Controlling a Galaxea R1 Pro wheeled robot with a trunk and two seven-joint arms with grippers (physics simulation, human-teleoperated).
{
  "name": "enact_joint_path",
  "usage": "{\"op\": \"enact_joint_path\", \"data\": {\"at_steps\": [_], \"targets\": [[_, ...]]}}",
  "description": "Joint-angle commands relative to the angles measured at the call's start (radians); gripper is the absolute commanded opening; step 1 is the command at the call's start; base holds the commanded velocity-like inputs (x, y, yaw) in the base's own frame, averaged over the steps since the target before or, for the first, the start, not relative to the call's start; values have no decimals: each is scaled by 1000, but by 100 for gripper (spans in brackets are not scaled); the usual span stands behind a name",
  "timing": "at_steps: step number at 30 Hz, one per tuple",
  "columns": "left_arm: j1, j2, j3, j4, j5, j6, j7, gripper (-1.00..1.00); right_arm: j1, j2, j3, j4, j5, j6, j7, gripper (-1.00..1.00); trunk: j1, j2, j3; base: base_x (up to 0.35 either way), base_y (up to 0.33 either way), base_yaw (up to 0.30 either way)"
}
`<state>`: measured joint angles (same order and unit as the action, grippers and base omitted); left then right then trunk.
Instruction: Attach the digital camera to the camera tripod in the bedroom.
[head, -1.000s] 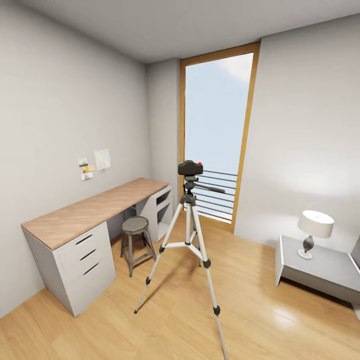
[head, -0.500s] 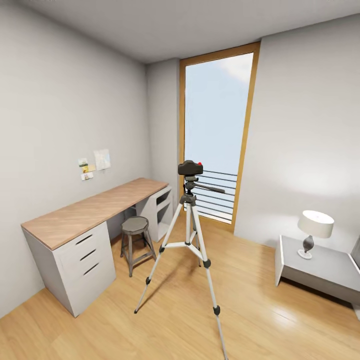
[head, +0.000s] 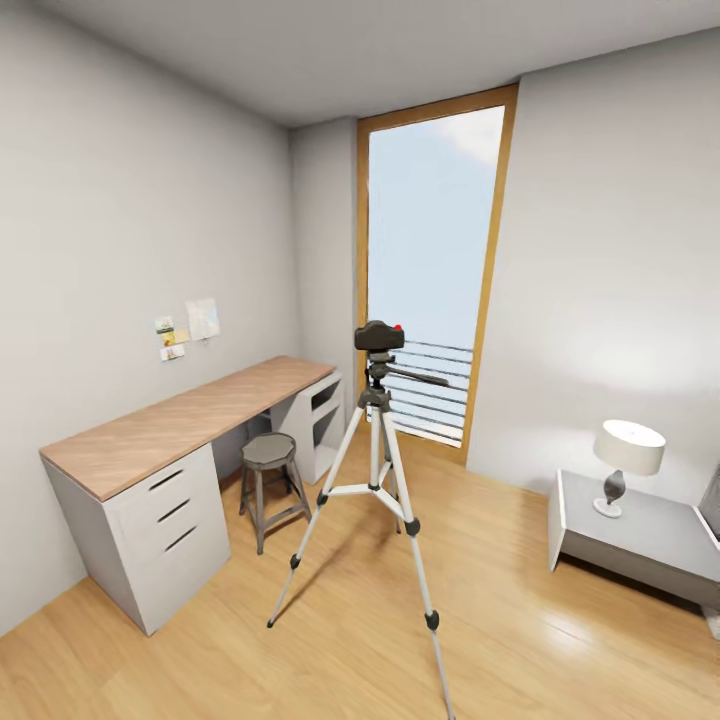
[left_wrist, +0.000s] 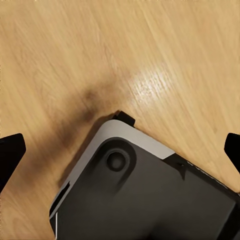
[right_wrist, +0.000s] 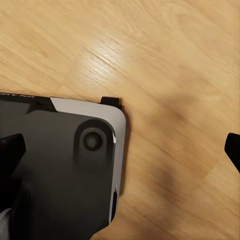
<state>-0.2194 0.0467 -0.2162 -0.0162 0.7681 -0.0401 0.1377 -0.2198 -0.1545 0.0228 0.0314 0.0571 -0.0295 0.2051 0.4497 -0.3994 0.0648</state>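
On tripod head, mid floor: digital camera (head: 379, 336) seated atop camera tripod (head: 376, 478). Attach step looks finished. Left end effector (left_wrist: 120, 150), right end effector (right_wrist: 120, 150) both spread wide, empty, over floor (head: 500, 590). Next: verify mount only.

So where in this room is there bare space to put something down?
The wood desk top along the left wall looks bare from end to end. The grey side table is free beside the lamp. Open floor lies between the camera tripod and that table. It is tighter around the stool, between desk and tripod legs.
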Motion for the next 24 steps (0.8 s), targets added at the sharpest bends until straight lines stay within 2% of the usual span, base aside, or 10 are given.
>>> {"op": "enact_joint_path", "data": {"at_steps": [1,24], "targets": [[0,0,-9,0,6,-1,3,100,-1,0,2,3,6,-4,2,100,0,-1,0,0,0,-15],[0,1,-9,-1,4,-1,3,100,-1,-1,7,2,16,-8,4,100,0,-1,0,0,0,-2]]}}
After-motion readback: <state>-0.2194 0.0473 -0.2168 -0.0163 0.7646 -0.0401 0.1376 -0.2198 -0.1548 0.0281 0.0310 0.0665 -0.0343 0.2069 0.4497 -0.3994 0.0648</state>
